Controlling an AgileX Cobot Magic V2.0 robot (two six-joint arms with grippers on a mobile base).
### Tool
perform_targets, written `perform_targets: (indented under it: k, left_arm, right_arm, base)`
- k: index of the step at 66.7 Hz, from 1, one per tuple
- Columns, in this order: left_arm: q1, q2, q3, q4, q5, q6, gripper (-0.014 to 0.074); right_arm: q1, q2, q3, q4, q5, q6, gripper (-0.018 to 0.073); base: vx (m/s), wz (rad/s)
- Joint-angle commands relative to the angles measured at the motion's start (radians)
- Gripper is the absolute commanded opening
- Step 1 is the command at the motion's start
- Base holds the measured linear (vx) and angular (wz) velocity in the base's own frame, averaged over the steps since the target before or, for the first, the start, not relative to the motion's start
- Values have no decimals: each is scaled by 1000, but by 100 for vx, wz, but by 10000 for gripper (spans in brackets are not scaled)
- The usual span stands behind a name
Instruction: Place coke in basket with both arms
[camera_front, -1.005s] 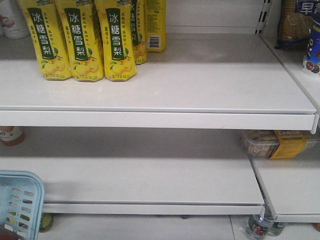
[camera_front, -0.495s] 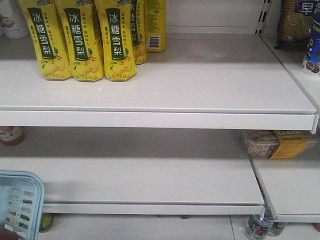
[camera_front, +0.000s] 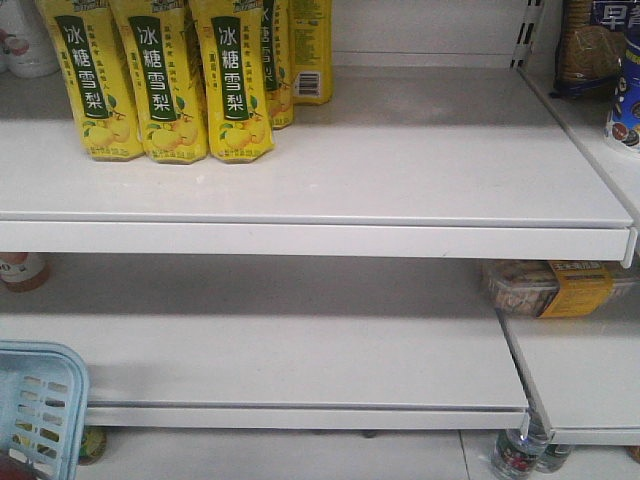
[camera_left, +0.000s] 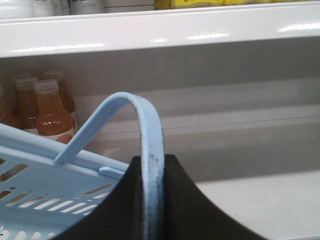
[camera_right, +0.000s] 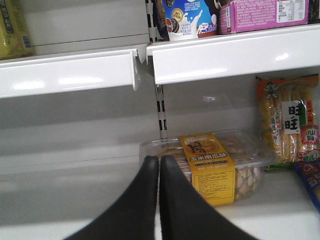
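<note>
The coke shows clearly in none of your views, so you cannot confirm it is in the basket (camera_front: 40, 405); the placing looks unfinished or unverified. Your left gripper (camera_left: 152, 200) is clamped on the basket's handle (camera_left: 145, 125). Your right gripper (camera_right: 159, 167) has its fingers pressed together, empty, before a biscuit box (camera_right: 210, 165).
</note>
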Motion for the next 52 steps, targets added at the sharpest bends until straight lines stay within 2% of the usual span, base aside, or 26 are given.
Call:
perform_targets:
  k: [1, 52]
  left_arm:
    - [-1, 8, 3, 10, -154, 25, -6]
    - [-1, 8, 3, 10, -154, 25, -6]
  right_arm:
    - [-1, -18, 10, -7, -72, -7, -5]
    - [-1, -18, 10, -7, -70, -7, -5]
  base:
    - [0, 0]
    - [0, 0]
